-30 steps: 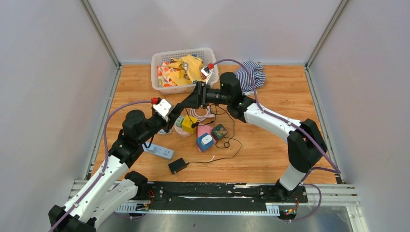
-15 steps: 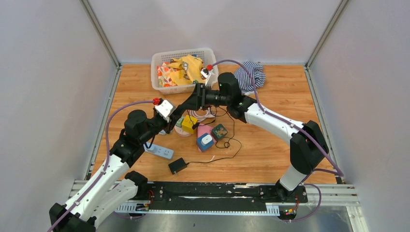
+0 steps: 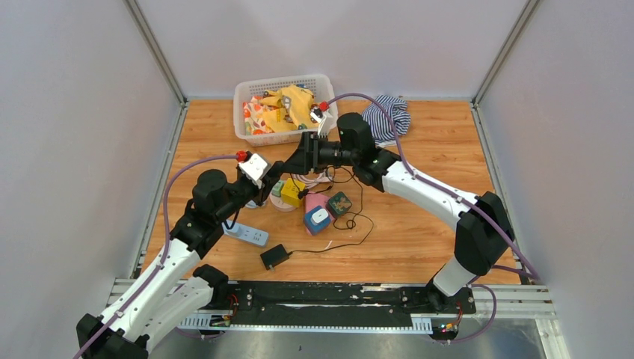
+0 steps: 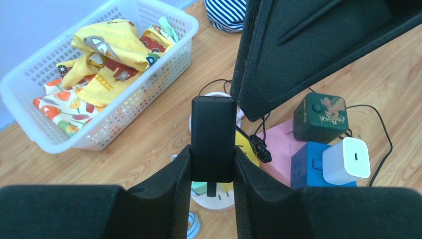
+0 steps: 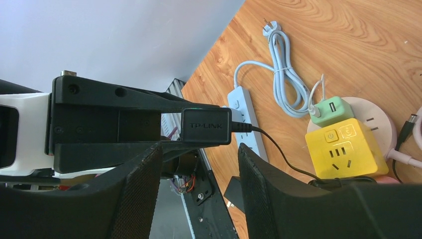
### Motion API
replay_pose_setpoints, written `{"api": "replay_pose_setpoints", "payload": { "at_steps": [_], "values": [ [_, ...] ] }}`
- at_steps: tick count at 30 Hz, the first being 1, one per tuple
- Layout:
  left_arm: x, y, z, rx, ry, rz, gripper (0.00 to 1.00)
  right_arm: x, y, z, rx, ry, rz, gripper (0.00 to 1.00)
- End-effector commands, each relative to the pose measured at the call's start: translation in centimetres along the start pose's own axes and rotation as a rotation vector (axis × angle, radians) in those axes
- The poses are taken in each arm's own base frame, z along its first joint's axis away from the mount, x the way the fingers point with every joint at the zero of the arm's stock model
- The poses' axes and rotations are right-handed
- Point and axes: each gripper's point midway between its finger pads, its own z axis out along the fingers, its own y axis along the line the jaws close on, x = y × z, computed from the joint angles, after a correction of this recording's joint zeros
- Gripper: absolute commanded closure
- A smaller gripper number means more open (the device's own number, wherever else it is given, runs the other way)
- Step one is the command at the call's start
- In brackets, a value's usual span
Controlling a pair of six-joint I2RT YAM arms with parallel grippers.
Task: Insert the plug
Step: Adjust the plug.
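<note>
The plug is a black power adapter (image 4: 213, 134) with a thin black cord. My left gripper (image 4: 212, 159) is shut on its sides and holds it in the air above the cluster of sockets. In the right wrist view the adapter (image 5: 205, 126) sticks out of the left gripper's black fingers (image 5: 114, 127), just past my right gripper (image 5: 199, 149). The right gripper stands open, its fingers apart from the adapter. From above, the left gripper (image 3: 277, 174) and right gripper (image 3: 297, 163) meet tip to tip. Below lie a yellow socket cube (image 5: 343, 149) and a round white socket base (image 5: 378, 119).
A white power strip (image 3: 245, 234) lies left of the sockets. A pink strip (image 3: 318, 202), a blue cube (image 4: 308, 167) with a white charger (image 4: 347, 160) and a dark green cube (image 3: 339, 203) sit right. A second black adapter (image 3: 274, 256), a clothes basket (image 3: 247, 97) and striped cloth (image 3: 389, 116) are around.
The left arm has barely moved with the adapter. The right wrist has shifted a little toward it. The adapter stays in the left gripper.
</note>
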Motion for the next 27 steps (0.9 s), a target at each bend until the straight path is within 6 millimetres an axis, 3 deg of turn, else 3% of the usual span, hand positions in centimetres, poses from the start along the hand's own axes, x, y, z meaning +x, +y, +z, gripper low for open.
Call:
{"api": "replay_pose_setpoints", "payload": {
  "at_steps": [1, 9, 19, 24, 27],
  "values": [
    [-0.5, 0.2, 0.1, -0.01, -0.025, 0.013, 1.0, -0.6, 1.7, -0.1, -0.025, -0.004, -0.03, 0.42],
    [-0.6, 0.0, 0.2, 0.001, -0.025, 0.009, 1.0, -0.4, 2.4, 1.2, -0.082, 0.011, -0.004, 0.5],
    [-0.4, 0.0, 0.2, 0.002, -0.022, 0.015, 1.0, -0.1, 1.7, 2.2, -0.056, 0.03, 0.018, 0.51],
    [-0.5, -0.1, 0.2, 0.006, -0.024, 0.015, 1.0, -0.2, 1.7, 2.7, -0.06, 0.036, 0.019, 0.64],
    [-0.5, -0.1, 0.2, 0.007, -0.025, 0.018, 1.0, 0.2, 1.2, 3.2, -0.058, 0.051, 0.034, 0.65]
  ]
}}
